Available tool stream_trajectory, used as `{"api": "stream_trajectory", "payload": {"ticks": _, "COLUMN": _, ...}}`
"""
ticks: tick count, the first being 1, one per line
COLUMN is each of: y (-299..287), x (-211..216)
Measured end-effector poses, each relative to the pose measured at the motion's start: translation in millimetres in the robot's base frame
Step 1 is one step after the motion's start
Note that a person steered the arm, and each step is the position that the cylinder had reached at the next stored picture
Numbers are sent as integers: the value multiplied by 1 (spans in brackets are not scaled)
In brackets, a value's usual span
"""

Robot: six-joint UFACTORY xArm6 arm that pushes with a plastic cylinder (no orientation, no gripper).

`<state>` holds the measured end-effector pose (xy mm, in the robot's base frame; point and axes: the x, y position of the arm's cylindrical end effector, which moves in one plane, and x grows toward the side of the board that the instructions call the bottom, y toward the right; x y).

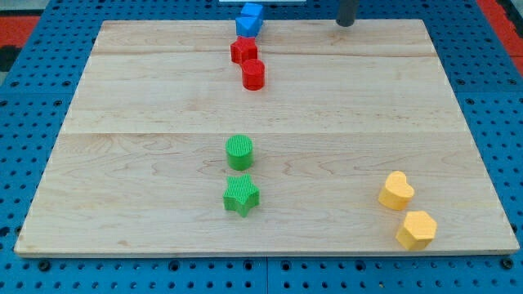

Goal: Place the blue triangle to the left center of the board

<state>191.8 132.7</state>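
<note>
Two blue blocks sit touching at the board's top edge, a little left of centre. The lower one (246,26) looks like the blue triangle and the upper one (253,11) like a blue cube, though their shapes are hard to make out. My tip (346,24) is at the top edge, well to the right of the blue blocks and apart from them. Only the rod's lower end shows.
A red star (243,51) and a red cylinder (253,74) lie just below the blue blocks. A green cylinder (239,152) and a green star (241,196) are at lower centre. A yellow heart (395,190) and a yellow hexagon (416,229) are at lower right. The wooden board (122,122) rests on a blue pegboard.
</note>
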Motion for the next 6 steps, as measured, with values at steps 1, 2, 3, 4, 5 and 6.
{"api": "stream_trajectory", "payload": {"ticks": 1, "y": -35, "x": 0}}
{"api": "stream_trajectory", "payload": {"ticks": 2, "y": -107, "x": 0}}
{"api": "stream_trajectory", "payload": {"ticks": 3, "y": -194, "x": 2}}
{"api": "stream_trajectory", "payload": {"ticks": 4, "y": -227, "x": 21}}
{"api": "stream_trajectory", "payload": {"ticks": 5, "y": -225, "x": 31}}
{"api": "stream_trajectory", "payload": {"ticks": 6, "y": -224, "x": 33}}
